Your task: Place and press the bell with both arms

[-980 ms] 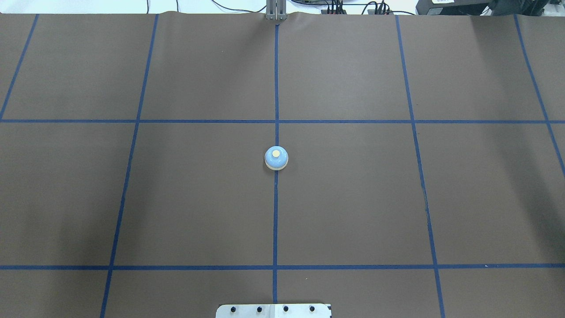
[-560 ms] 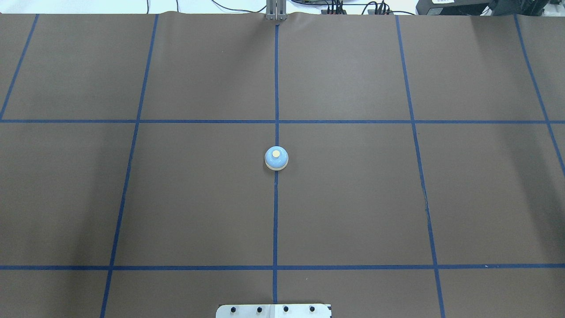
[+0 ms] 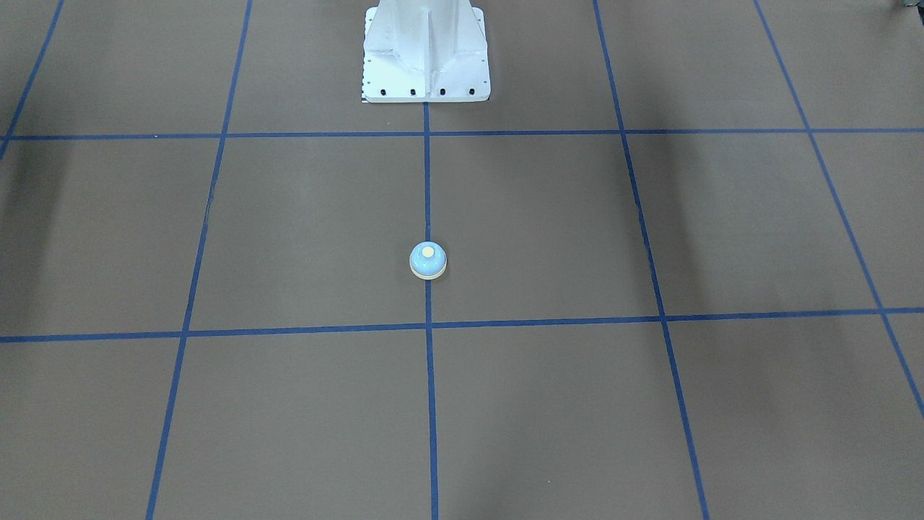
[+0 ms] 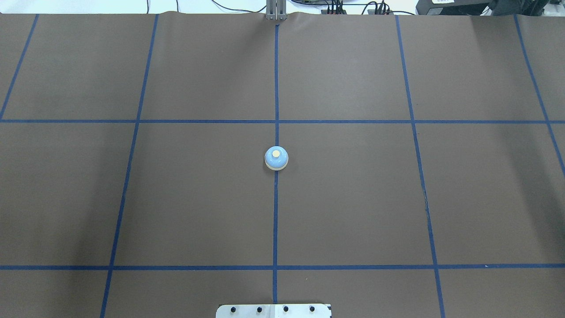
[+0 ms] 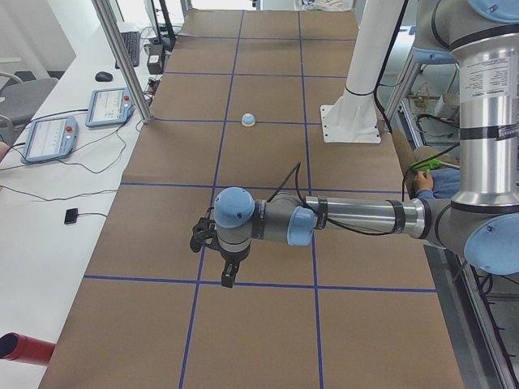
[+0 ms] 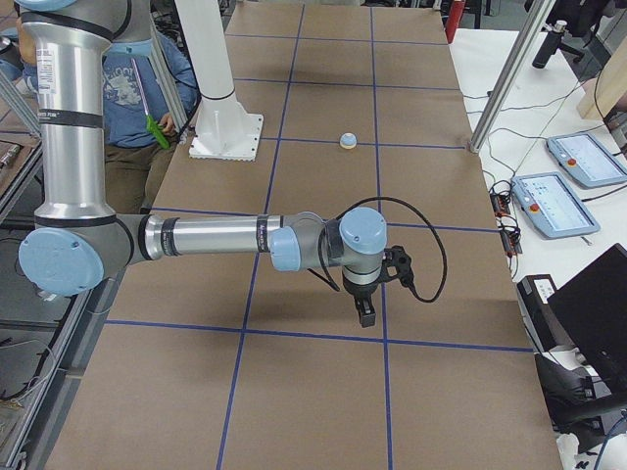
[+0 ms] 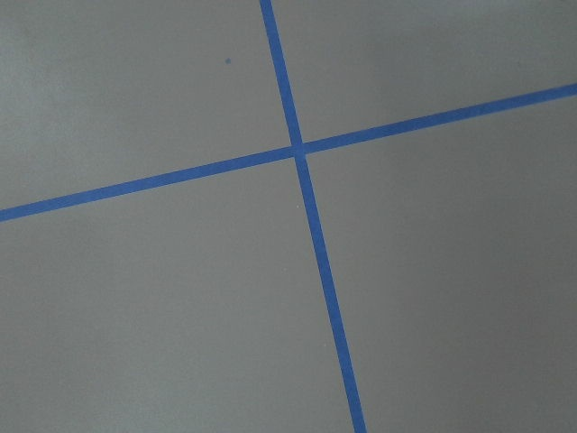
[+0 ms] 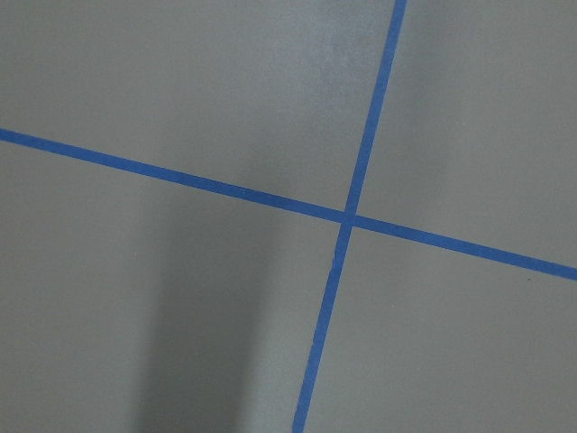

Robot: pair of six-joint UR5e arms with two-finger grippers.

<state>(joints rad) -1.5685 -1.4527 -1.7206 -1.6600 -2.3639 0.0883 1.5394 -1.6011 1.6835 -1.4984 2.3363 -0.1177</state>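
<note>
The light-blue bell (image 4: pixel 276 158) with a cream base and cream button stands upright on the table's centre tape line. It also shows in the front-facing view (image 3: pixel 427 261), the exterior left view (image 5: pixel 248 120) and the exterior right view (image 6: pixel 347 141). Nothing touches it. My left gripper (image 5: pixel 228 278) hangs over the brown table far from the bell, seen only in the exterior left view. My right gripper (image 6: pixel 363 312) hangs likewise, seen only in the exterior right view. I cannot tell whether either is open or shut. Both wrist views show only brown table and blue tape.
The white pedestal base (image 3: pixel 426 54) stands on the centre line on the robot's side of the bell. Blue tape lines divide the brown table cover (image 4: pixel 353 190). Teach pendants (image 5: pixel 113 107) lie on the white side bench. A seated person (image 6: pixel 137 78) is beside the pedestal.
</note>
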